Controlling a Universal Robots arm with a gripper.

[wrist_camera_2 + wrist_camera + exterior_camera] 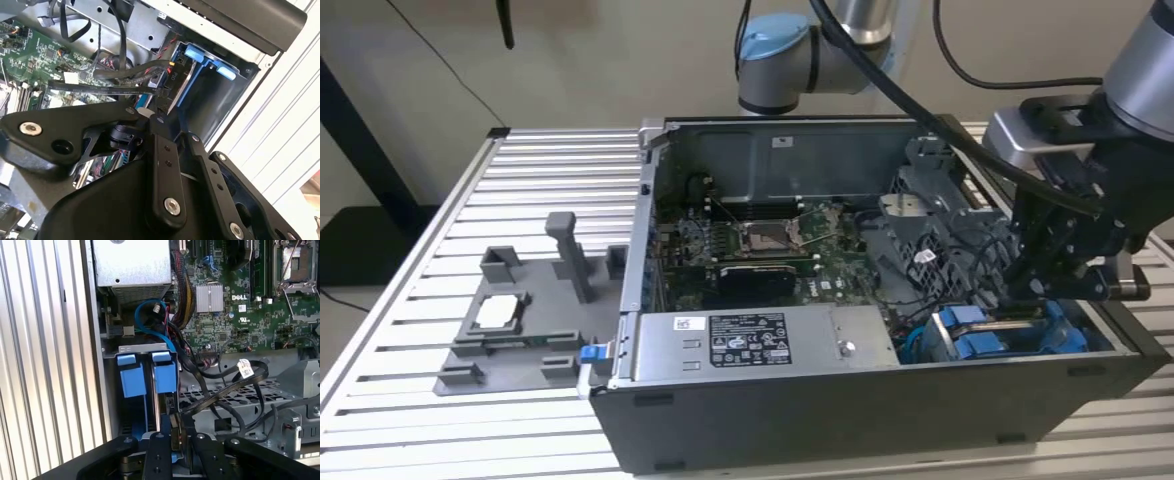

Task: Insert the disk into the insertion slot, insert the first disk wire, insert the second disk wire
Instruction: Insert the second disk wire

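Close in, the gripper [172,450] hangs just over the rear edge of the disk [159,407], which sits on edge inside the insertion slot [145,347], its blue carrier tabs [132,377] showing side by side. The jaws are nearly closed, most likely on something I cannot make out; black linkage covers the tips in both wrist views. A tangle of black cables [230,385] crowds just beside the gripper, crossing toward the green motherboard [225,315]. In the exterior view, the silver power-supply box [747,345] lies just beside the slot at the case's [854,420] near wall. Farther off, a grey fixture [520,320] rests on the slatted table [547,170].
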